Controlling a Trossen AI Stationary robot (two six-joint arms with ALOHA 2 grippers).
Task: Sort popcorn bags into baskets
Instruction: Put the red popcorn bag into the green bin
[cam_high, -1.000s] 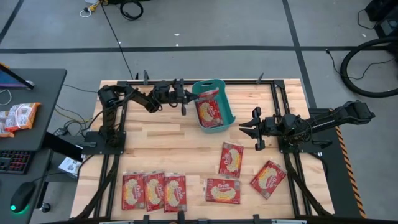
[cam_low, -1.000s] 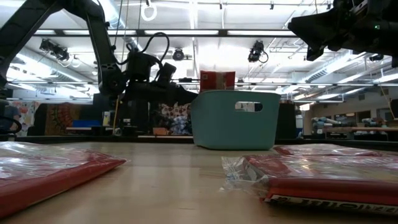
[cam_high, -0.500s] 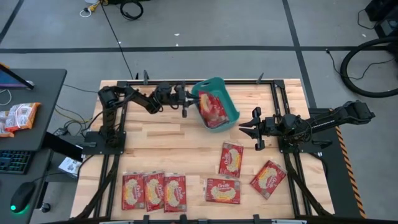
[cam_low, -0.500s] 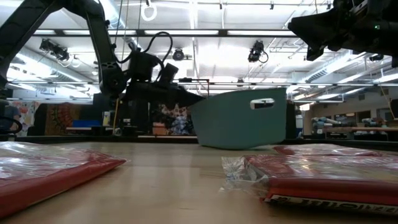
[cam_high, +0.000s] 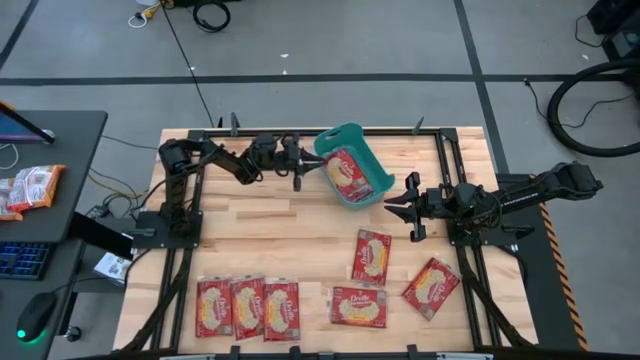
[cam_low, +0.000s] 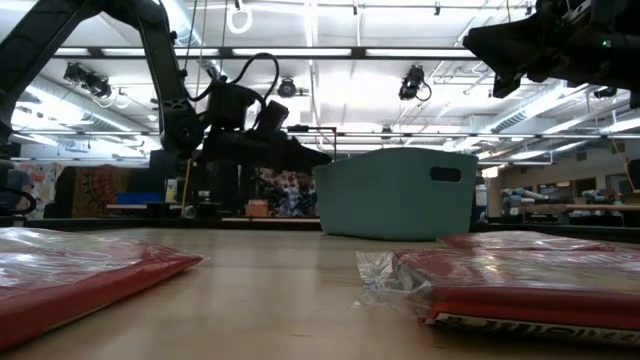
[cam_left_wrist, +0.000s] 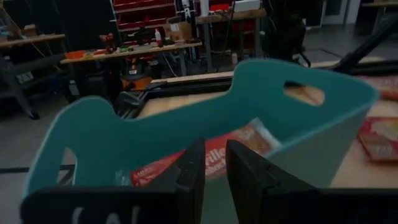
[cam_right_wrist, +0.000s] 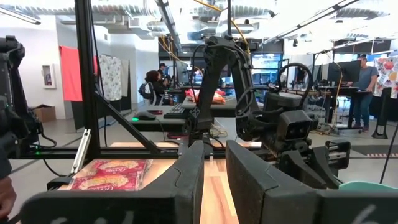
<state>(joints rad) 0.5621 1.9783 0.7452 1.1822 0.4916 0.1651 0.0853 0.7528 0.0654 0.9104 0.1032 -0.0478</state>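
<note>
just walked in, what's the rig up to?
It is sorting popcorn bags into the teal basket. The left hand is at the basket's near wall, fingers slightly apart, not clamping it; at least one bag lies inside. The basket sits skewed on the table. The right hand hovers idle, holding nothing. Six more bags wait along the table's front.

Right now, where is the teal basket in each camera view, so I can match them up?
High view: teal basket at the table's far middle, turned at an angle.
Low view: right of centre, on the table.
Left wrist view: fills the frame, past the left gripper.
Right wrist view: only a teal sliver at the corner.
Shared landmark in the high and left wrist views: the popcorn bag inside it.
</note>
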